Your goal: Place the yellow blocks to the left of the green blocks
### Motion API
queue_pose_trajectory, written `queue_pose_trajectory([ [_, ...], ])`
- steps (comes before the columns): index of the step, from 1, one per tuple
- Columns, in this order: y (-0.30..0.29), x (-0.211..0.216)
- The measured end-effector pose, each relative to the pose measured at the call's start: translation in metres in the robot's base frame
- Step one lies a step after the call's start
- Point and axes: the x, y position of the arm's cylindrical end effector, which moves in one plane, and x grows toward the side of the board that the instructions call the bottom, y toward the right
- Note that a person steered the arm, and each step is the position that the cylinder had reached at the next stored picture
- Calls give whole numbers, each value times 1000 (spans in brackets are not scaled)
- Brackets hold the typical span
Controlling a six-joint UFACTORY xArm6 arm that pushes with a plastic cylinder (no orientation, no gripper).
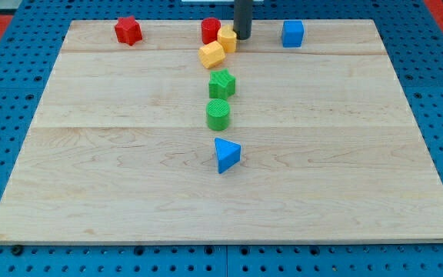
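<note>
Two yellow blocks lie near the view's top centre: one (227,38) touches the red cylinder (210,31), the other (211,55) lies just below and left of it. Below them stand a green star-like block (222,83) and a green cylinder (218,113), one above the other. My tip (241,36) is right beside the upper yellow block, on its right side, close to touching it. Both yellow blocks sit above the green blocks, roughly in line with them.
A red star-shaped block (128,31) lies at the top left. A blue cube (292,34) lies at the top right. A blue triangular block (226,155) lies below the green cylinder. The wooden board (91,177) rests on a blue pegboard.
</note>
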Motion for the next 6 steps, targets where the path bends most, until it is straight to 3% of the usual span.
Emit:
queue_pose_trajectory([
  [1,6,-27],
  [4,-50,42],
  [6,-58,123],
])
